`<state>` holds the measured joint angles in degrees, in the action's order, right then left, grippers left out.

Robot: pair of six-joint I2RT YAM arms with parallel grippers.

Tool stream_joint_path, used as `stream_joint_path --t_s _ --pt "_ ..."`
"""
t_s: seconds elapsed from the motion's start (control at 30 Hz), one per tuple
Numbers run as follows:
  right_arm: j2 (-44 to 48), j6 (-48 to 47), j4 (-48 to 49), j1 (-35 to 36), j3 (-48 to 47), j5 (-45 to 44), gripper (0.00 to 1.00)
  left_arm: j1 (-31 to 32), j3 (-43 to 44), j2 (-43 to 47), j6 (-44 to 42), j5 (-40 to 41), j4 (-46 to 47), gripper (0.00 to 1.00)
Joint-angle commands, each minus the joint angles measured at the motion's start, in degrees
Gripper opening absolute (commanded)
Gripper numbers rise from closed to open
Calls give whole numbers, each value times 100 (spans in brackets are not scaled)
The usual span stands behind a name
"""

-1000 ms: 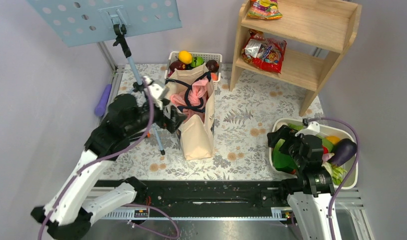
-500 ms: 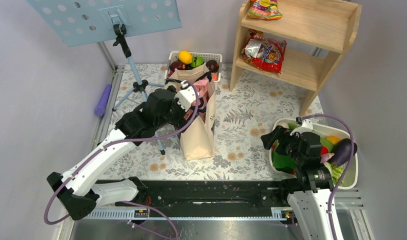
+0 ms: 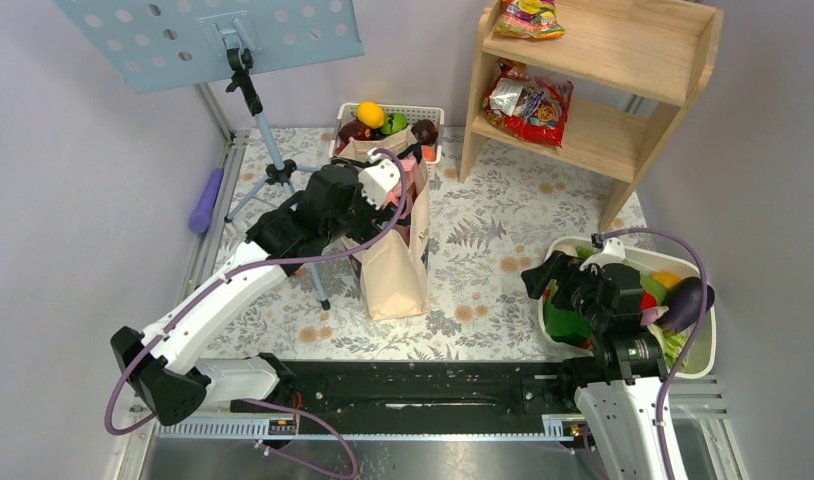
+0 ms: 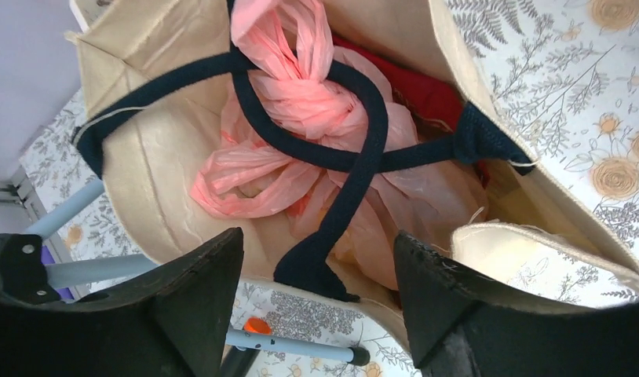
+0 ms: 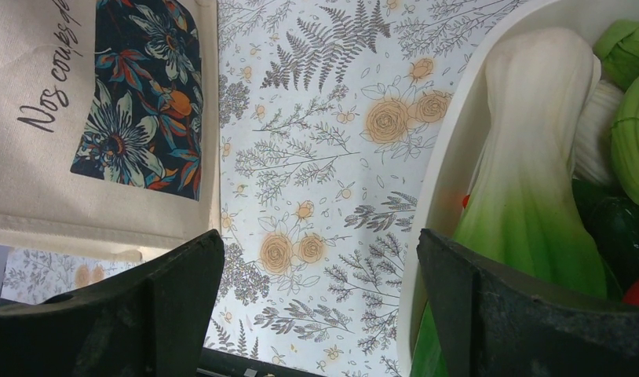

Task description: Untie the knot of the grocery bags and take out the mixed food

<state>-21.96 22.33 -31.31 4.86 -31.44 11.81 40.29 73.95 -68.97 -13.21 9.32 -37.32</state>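
Observation:
A pink plastic grocery bag (image 4: 250, 177) sits inside the beige canvas tote (image 4: 167, 149). Its knot (image 4: 308, 98) of twisted handles sticks up between the tote's crossed navy handles (image 4: 367, 118). Something red (image 4: 430, 90) lies under the pink plastic; the other food inside is hidden. My left gripper (image 4: 316, 263) is open and empty, hovering just above the tote's near rim and pointing at the bag. In the top view it (image 3: 378, 212) is over the tote (image 3: 395, 270). My right gripper (image 5: 320, 263) is open and empty over the table, beside the white tub.
A white tub (image 3: 558, 250) of vegetables sits at the right, with a bok choy near my right fingers. A fruit basket (image 3: 430, 112) stands behind the tote. A wooden shelf (image 3: 603, 130) holds snack packets. The music stand's legs (image 3: 273, 160) are left of the tote.
My left arm has moved lower and turned above the tote's opening. My right gripper shifted slightly left, then held still.

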Motion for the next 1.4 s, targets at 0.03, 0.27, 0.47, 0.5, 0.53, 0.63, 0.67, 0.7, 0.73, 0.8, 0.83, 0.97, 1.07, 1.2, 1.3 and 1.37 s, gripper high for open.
stream_joint_path --t_s 0.03,0.27,0.47,0.5,0.53,0.63,0.67,0.7,0.73,0.8,0.83,0.97,1.07,1.2,1.3,1.37 --pt "-47 -88 201 -20 -61 179 99 -13 -165 191 73 177 110 70" --pt "-67 -84 194 -16 -61 154 100 -37 -477 229 -59 294 137 70" --pt "-37 -58 191 -22 -66 180 100 -31 -584 -196 -131 1010 246 70" --pt "-37 -54 190 -21 -66 185 100 -38 -584 -221 -129 1065 296 67" --pt "-41 -48 194 -22 -82 201 100 -36 -606 -229 -129 1098 355 63" --pt "-82 103 199 -20 -201 465 97 -31 -708 -223 -131 1155 469 55" --pt "-107 190 211 -20 -262 655 95 -35 -722 -229 -129 1147 479 55" --pt "-136 263 268 -16 -319 857 93 -32 -732 -241 -129 1126 480 54" --pt "-159 315 359 -20 -365 1053 92 -35 -726 -246 -112 1111 472 49" --pt "-242 391 575 -21 -511 1354 92 -30 -668 -248 25 1066 454 32" --pt "-326 413 630 -15 -692 1447 91 -28 -634 -214 116 1026 454 24" --pt "-817 578 902 16 -1370 1812 85 -22 -725 247 555 975 782 11" --pt "-1250 674 1227 258 -1932 1893 83 -28 -1046 720 901 965 1389 9" --pt "-2034 287 1069 1443 -2813 927 82 -30 -1426 1338 1184 1052 1924 9" --pt "-2895 1 1143 2417 -3414 350 81 -34 -1613 1618 1268 1235 2182 9" --pt "-3434 -186 1272 2803 -3833 272 80 -31 -1684 1715 1303 1321 2273 9"
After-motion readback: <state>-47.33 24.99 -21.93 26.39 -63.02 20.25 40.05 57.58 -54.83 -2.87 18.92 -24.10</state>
